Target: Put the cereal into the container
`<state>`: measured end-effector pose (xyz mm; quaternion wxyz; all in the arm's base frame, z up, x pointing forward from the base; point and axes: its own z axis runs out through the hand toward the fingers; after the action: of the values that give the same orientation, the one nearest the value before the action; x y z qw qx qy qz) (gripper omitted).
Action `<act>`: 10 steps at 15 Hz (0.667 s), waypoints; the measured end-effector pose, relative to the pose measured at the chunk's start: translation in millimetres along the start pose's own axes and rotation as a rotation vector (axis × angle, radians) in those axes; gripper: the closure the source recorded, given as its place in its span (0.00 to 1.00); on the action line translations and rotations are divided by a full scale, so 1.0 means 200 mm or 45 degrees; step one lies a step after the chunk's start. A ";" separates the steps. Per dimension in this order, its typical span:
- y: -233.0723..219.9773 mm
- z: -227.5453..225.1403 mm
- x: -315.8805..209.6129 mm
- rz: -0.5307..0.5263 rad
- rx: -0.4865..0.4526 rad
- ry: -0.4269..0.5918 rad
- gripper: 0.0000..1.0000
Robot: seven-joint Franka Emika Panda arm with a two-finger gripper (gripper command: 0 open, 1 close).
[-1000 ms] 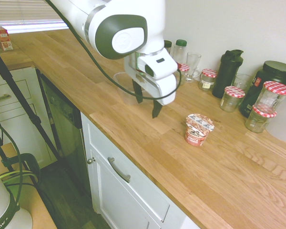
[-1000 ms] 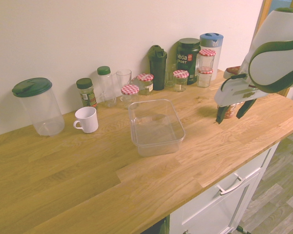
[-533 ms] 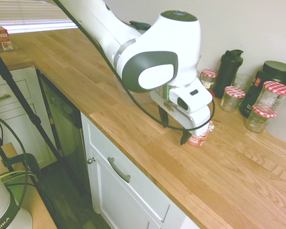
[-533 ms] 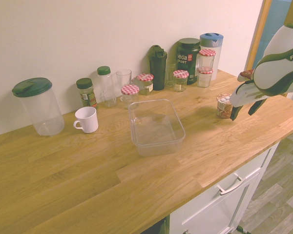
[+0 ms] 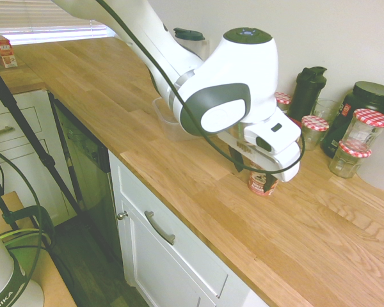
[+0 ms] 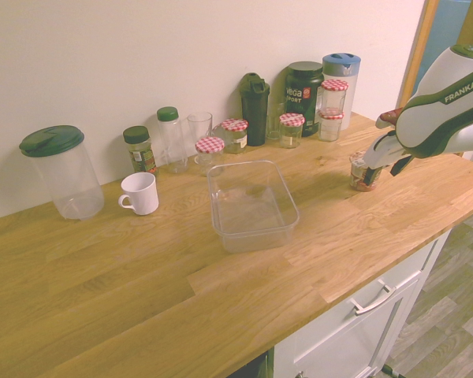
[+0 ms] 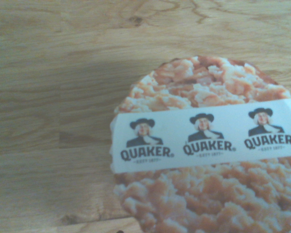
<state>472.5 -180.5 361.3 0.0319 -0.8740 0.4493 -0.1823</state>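
Down and across to the cereal comes the claw, closer in than half a second ago, its fingers parted wide and now lapping the cup's near side, though whether either one touches I can't tell. Cereal stands upright on the counter right at the claw's tips, so the grasp looks next: line up, close, lift, then carry it to the container, well apart from the claw.

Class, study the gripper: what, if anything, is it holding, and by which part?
Nothing appears held: the gripper is open at the cereal cup, which stands on the counter. Whether a finger touches it cannot be told.
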 end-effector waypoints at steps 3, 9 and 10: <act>-0.02 0.05 0.09 -0.027 0.015 -0.004 0.00; -0.10 0.09 0.13 -0.166 0.041 -0.020 0.00; -0.10 0.10 0.14 -0.170 0.044 -0.019 0.00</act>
<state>509.8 -193.1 356.2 0.0382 -0.9028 0.3863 -0.1851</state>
